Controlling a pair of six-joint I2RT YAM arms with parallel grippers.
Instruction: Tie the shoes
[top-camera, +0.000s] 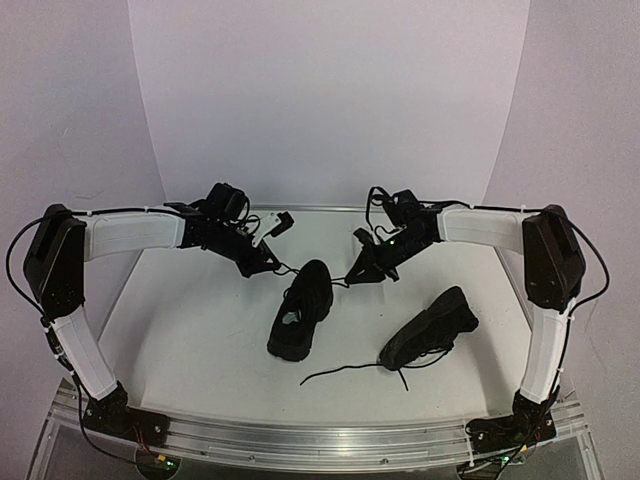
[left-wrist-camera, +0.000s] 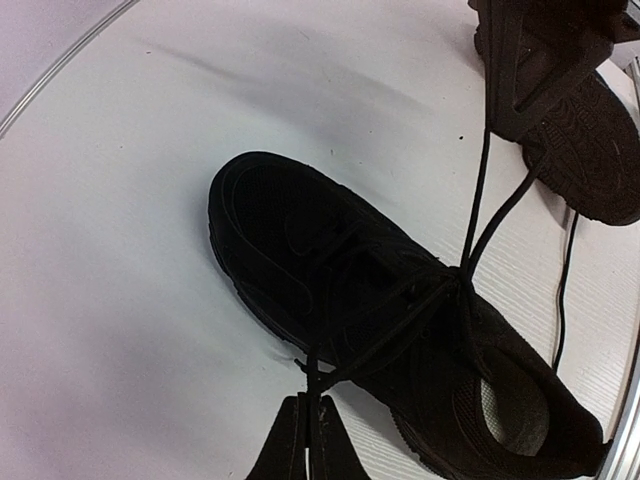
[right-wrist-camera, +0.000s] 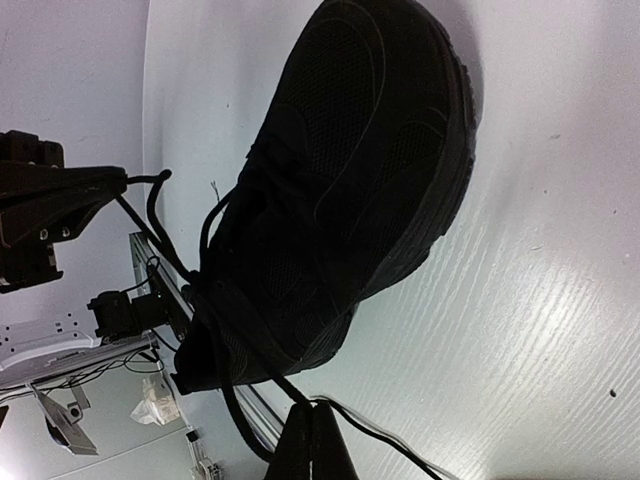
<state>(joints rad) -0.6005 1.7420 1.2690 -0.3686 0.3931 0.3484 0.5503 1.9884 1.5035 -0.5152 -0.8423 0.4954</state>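
Two black sneakers lie on the white table. The left shoe (top-camera: 302, 310) sits mid-table, toe toward the back, its pale insole showing in the left wrist view (left-wrist-camera: 505, 415). The right shoe (top-camera: 432, 327) lies on its side, its laces trailing loose on the table. My left gripper (top-camera: 270, 262) is shut on a lace (left-wrist-camera: 380, 345) of the left shoe, pulled taut to the left. My right gripper (top-camera: 357, 272) is shut on that shoe's other lace (right-wrist-camera: 250, 365), pulled to the right. The two laces cross over the shoe's tongue (left-wrist-camera: 460, 285).
The right shoe's loose lace (top-camera: 340, 372) runs across the table toward the near edge. A metal rail (top-camera: 320, 440) borders the table's near side. White curved walls enclose the back and sides.
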